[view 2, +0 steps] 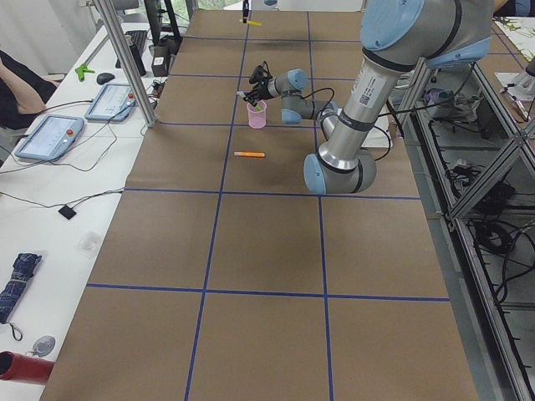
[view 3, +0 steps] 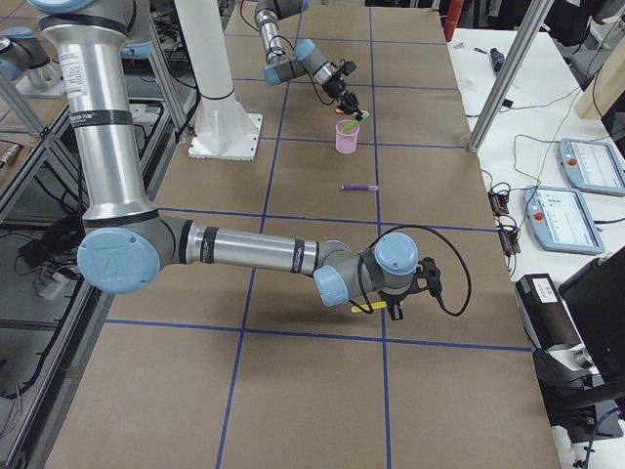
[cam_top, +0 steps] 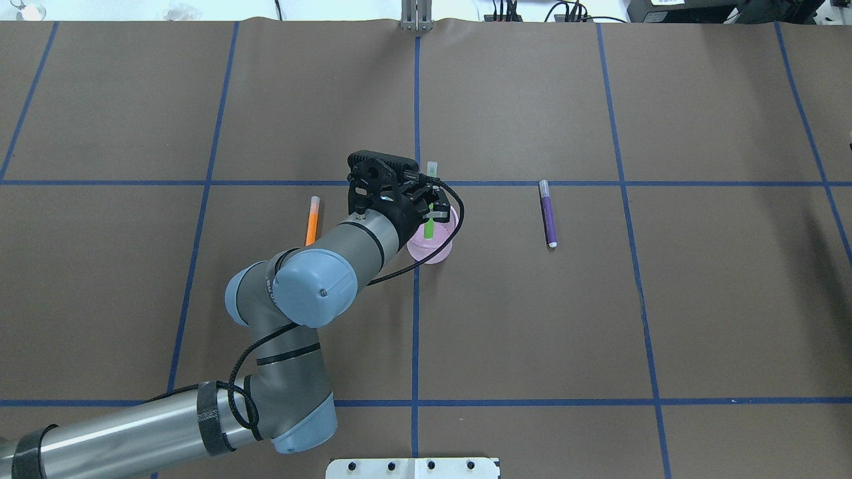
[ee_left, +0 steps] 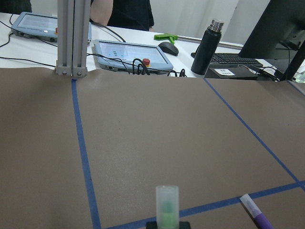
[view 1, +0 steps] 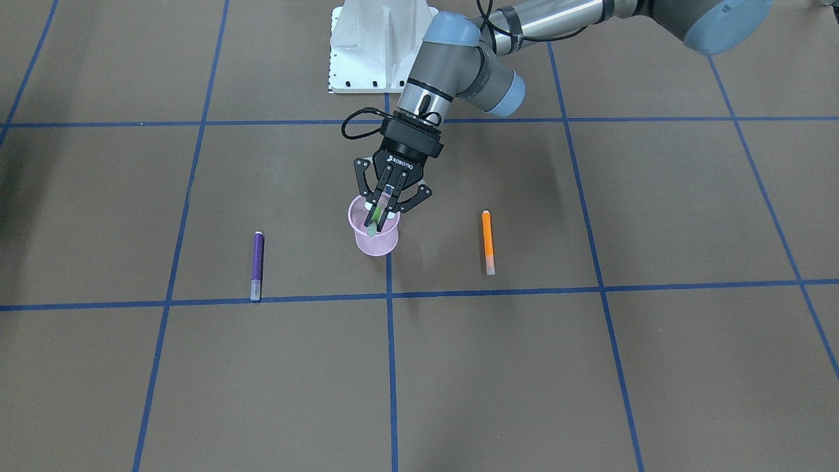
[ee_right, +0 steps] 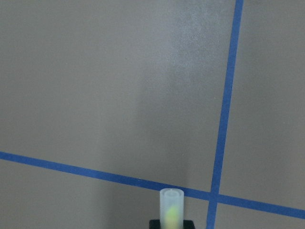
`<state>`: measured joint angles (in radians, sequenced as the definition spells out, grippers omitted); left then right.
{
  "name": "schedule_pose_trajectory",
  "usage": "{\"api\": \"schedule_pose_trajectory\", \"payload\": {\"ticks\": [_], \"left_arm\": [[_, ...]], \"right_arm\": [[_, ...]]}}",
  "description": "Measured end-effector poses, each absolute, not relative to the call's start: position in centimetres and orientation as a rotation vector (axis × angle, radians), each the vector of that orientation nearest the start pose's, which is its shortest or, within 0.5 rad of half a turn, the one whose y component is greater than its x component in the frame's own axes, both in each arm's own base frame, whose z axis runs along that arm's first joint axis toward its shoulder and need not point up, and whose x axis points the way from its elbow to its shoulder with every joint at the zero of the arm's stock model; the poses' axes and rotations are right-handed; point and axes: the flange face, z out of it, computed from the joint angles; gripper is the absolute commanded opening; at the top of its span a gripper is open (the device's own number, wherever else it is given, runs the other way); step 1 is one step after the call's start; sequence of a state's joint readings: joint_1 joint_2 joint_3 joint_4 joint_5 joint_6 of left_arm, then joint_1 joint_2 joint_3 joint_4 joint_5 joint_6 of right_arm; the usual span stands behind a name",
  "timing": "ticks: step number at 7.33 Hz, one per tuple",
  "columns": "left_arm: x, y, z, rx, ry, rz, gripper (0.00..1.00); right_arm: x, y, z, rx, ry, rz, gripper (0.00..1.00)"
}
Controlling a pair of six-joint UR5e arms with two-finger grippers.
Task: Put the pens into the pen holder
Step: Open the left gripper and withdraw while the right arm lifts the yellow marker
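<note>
In the front-facing view, the green pen (view 1: 375,221) is clamped by the left gripper (view 1: 384,207), tilted over the pen holder (view 1: 376,241); the purple pen (view 1: 257,265) lies at nine o'clock of it, the orange pen (view 1: 487,241) at three; in the exterior right view, the right gripper's (view 3: 395,308) grip cannot be told.

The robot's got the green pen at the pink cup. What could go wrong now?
The green pen, held tilted by the left gripper, looks longer than the pen holder is tall, so once dropped it may lean on the rim and tip it. The gripper sits close to the rim and might bump it when pulling away.
</note>
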<state>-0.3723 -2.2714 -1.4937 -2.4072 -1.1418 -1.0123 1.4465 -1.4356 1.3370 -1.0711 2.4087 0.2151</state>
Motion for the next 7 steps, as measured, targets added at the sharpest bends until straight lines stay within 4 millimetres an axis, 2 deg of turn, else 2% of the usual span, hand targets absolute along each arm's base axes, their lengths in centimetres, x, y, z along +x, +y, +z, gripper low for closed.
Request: {"api": "schedule_pose_trajectory", "payload": {"ticks": [2,5,7], "left_arm": [[57.6,-41.2,16.1,0.955,1.148,-0.171,0.99],[56.4,-40.7,15.3,0.959,1.183,-0.177,0.99],[56.0,-40.9,16.4,0.946,1.178,-0.183,0.99]], "right_arm": [[-1.2,-57.4,61.2,0.275,-0.887,-0.065,0.00],[-1.5,-59.2,53.0,0.443,-0.907,-0.120,0.00],[-2.1,-60.6,48.6,0.571,-0.922,-0.184,0.00]]}}
